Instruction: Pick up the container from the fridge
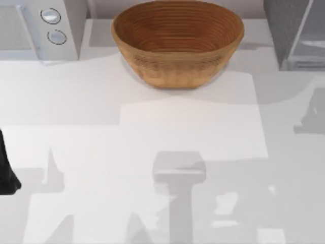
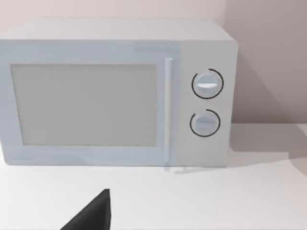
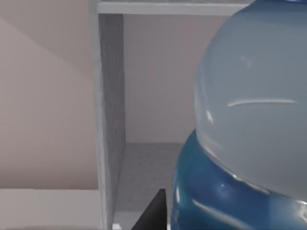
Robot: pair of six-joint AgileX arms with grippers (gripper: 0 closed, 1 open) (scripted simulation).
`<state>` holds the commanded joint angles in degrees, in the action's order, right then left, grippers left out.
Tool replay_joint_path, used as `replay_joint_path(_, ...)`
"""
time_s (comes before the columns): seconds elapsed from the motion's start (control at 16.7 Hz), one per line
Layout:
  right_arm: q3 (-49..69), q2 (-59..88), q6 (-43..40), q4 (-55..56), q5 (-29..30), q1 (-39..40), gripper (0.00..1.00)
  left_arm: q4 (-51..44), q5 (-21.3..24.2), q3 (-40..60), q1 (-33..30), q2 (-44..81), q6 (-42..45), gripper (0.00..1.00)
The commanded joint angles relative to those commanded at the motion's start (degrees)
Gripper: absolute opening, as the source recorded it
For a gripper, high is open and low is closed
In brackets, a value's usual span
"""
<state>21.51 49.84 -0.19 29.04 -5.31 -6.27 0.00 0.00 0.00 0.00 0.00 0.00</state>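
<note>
From above, the woven brown basket [image 1: 177, 40] sits at the far middle of the pale table [image 1: 152, 147] and serves as the landmark here. To the basket's left, at the far corner, stands the white box with two round dials [image 1: 43, 28]. To the basket's right, at the other far corner, stands the dark-grey fridge [image 1: 284, 30], its front open. Well to the basket's near left, a dark piece of my left arm [image 1: 7, 173] pokes in at the table's edge, parked.

The left wrist view faces the white box [image 2: 115, 91] head-on, showing what the overhead cannot: its grey window, the upright handle and both dials [image 2: 207, 84] stacked one above the other. A dark fingertip of the left claw [image 2: 93, 215] juts in at the frame's edge; whether that claw is spread or pressed together cannot be told.

The right wrist view looks into the fridge [image 3: 110, 115], past its grey side wall to the open pale interior and speckled floor. The container [image 3: 249, 134] looms very close to this camera (clear rounded shoulder above, blue-green label below), at the mouth of the fridge. One dark finger of the right claw [image 3: 153, 213] shows just beside the label; whether it pinches the container cannot be told.
</note>
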Motion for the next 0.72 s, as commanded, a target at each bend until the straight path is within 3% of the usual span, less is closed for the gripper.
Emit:
replay_joint_path(0.36, -14.45, -34.14, 0.24, -19.19, 3.36, 3.94, 0.0, 0.0, 0.0, 0.0, 0.0, 0.0, 0.0, 1.0)
replay_joint_path(0.72, -21.32, -49.41, 0.2, -28.76, 5.25, 6.19, 0.0, 0.0, 0.0, 0.0, 0.0, 0.0, 0.0, 1.0)
